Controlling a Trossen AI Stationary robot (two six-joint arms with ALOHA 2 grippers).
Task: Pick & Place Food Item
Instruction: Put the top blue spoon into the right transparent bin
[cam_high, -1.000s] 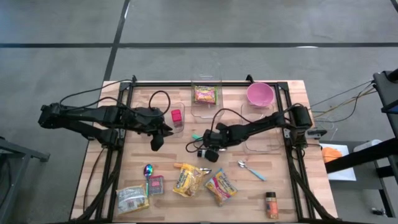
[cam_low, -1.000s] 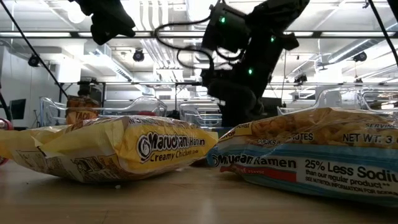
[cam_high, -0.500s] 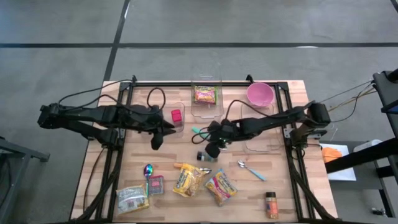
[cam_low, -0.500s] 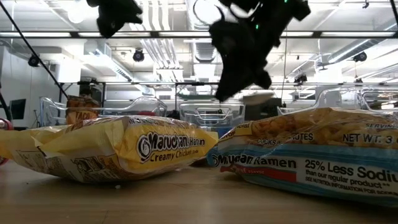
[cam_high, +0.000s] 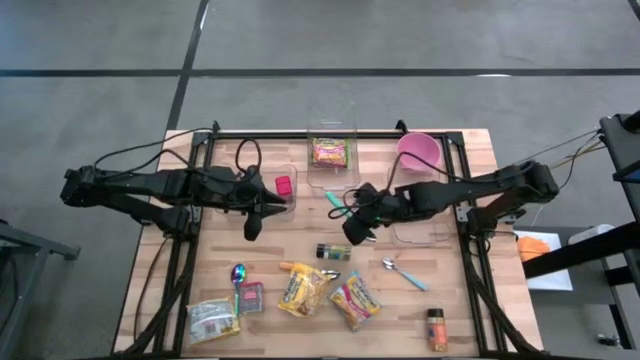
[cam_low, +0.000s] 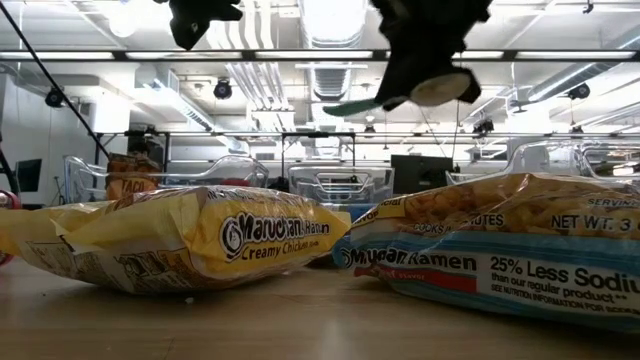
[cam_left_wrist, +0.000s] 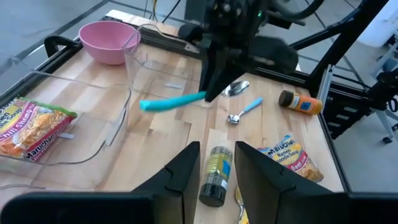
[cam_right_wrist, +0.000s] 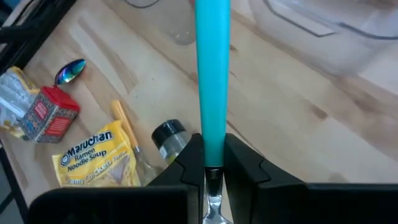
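Observation:
My right gripper (cam_high: 352, 230) hangs above the table's middle, shut on a spoon with a teal handle (cam_high: 333, 199). The left wrist view shows that spoon (cam_left_wrist: 171, 101) clear of the wood. My left gripper (cam_high: 252, 228) waits left of the middle, open, with nothing between its fingers (cam_left_wrist: 186, 171). One ramen packet (cam_high: 329, 152) lies in a clear tub at the far edge. Three more packets (cam_high: 302, 290) (cam_high: 355, 300) (cam_high: 213, 320) lie flat near the front edge. My right gripper pinches the spoon between its two fingers where the teal handle meets the metal neck (cam_right_wrist: 213, 160). The fingers slant down from the table's right side. The handle (cam_right_wrist: 212, 68) sticks out past the fingertips, and the spoon hangs lifted clear, roughly level, bowl (cam_left_wrist: 236, 88) behind the fingers.
A dark spice bottle (cam_high: 334, 251) lies just below the held spoon. A second spoon (cam_high: 405, 273), an orange jar (cam_high: 437, 330), a shiny spoon (cam_high: 238, 272) and a small red box (cam_high: 250, 297) lie nearby. A pink bowl (cam_high: 418, 151) and clear tubs (cam_high: 284, 186) stand along the far side.
My right gripper has risen from beside the spice bottle and drawn back toward the table's right and far side, rolling its wrist. The teal spoon has gone up with it, lifted clear of the table. The bottle now lies uncovered.

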